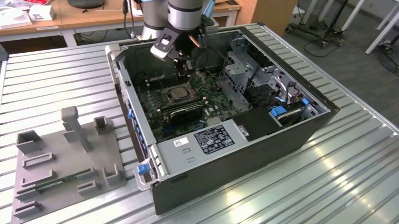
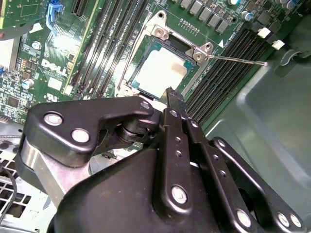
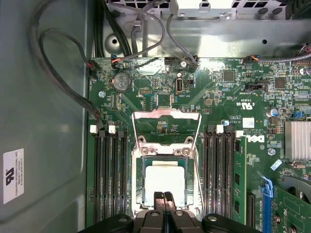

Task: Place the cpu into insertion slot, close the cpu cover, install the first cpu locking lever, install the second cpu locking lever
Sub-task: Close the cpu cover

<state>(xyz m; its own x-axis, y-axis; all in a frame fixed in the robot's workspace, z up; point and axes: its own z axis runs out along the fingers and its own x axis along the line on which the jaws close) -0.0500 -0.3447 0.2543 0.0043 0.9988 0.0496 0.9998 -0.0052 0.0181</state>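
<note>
The hand (image 3: 164,198) reaches down into an open computer case (image 1: 249,163) that lies on a ribbed metal surface (image 1: 324,196). Its two fingers are closed against each other with nothing between them. In both wrist views their tips hang just over one edge of the cpu (image 3: 165,179).

The cpu lies flat in the insertion slot (image 3: 141,169), its pale metal top facing up, and the slot's dark rim shows around it. The cpu cover (image 3: 167,115) is not down. It stands swung back from its hinge on the far side of the slot from the fingers, and the green board (image 3: 218,92) shows through its window. In the second wrist view a thin metal lever rod (image 2: 238,60) sticks out sideways from a corner of the socket frame, over the neighbouring memory slots.

Long black memory slots (image 3: 109,170) run close along both sides of the socket. Beyond the open cover sit a round coin battery (image 3: 121,81) and small connectors. Dark cables (image 3: 63,63) loop along the case wall next to the board. A finned heat sink (image 3: 297,141) lies further off on the board.

In the exterior view a metal drive cage (image 1: 240,70) stands beside the arm on the exterior view's right. A boxed power supply (image 1: 206,140) fills the near end of the case. A grey fixture tray (image 1: 68,168) lies on the surface, well apart on the exterior view's left.
</note>
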